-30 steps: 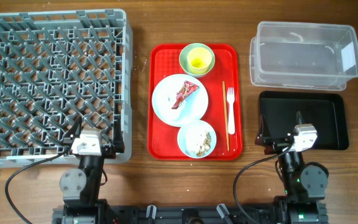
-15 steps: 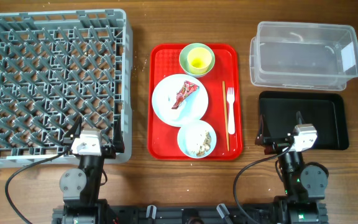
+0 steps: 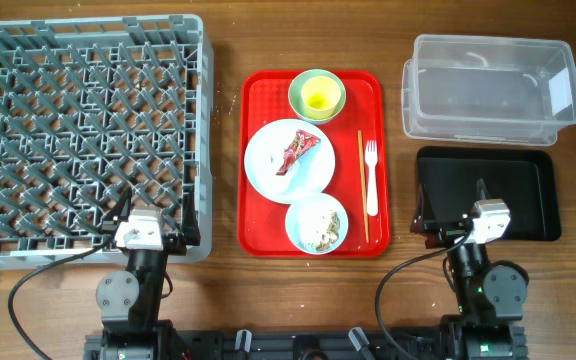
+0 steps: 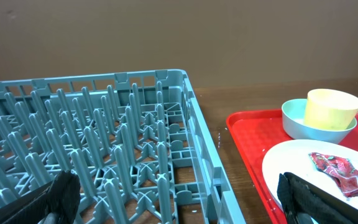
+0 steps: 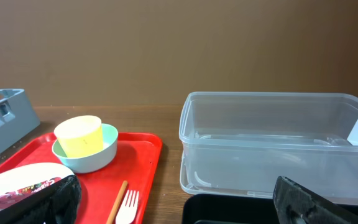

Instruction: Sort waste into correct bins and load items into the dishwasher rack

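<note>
On the red serving tray [image 3: 258, 222] at mid-table, every task item is found unsorted: a crumpled red wrapper [image 3: 296, 150] lies on the large round white plate [image 3: 268, 172], and whitish scraps fill the small white bowl [image 3: 316, 223]. A small yellow cup [image 3: 320, 96] is nested in the pale green bowl [image 3: 299, 103], and a white plastic fork [image 3: 370, 182] lies beside a thin wooden stick [image 3: 362, 190].

The left gripper [image 3: 156, 214] is parked over the near corner of the grey pegged dishwasher rack [image 3: 78, 120]. The right gripper [image 3: 452, 208] is parked at the near edge of the shallow black tray [image 3: 518, 190], with the clear plastic tub [image 3: 488, 95] beyond. Both are seen spread wide, with nothing held.

No step appears to have been started. The wrapper is best taken first. It should be approached from above and pinched at a raised fold, so that the plate is neither pressed nor dragged.
</note>
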Robot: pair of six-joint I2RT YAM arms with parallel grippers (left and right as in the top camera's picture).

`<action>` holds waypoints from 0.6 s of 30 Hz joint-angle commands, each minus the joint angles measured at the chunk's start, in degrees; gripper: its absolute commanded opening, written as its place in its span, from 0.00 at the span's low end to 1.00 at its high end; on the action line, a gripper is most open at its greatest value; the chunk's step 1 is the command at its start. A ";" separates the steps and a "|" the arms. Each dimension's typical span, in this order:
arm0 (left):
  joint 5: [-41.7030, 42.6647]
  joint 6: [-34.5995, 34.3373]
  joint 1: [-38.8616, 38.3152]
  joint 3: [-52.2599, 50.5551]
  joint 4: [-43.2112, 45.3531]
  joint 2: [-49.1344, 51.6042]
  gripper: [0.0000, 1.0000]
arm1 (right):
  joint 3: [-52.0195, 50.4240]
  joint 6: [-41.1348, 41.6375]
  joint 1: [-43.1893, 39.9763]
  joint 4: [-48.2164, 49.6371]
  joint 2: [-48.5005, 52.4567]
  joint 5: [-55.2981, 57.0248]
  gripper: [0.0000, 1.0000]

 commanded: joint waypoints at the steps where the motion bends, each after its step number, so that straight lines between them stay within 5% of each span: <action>1: 0.70 1.09 -0.31 -0.28 -0.22 -0.26 1.00 | -0.09 0.85 -0.35 0.17 -0.20 0.33 1.00; 12: 0.70 1.09 -0.31 -0.28 -0.22 -0.26 1.00 | -0.09 3.89 -0.35 0.37 -0.17 -1.25 1.00; 14: 0.70 1.09 -0.31 -0.28 -0.22 -0.26 1.00 | -0.09 12.74 -0.35 0.63 -0.20 -4.13 1.00; 18: 0.70 1.09 -0.31 -0.28 -0.22 -0.26 1.00 | -0.09 57.75 -0.35 1.09 -0.20 -9.40 1.00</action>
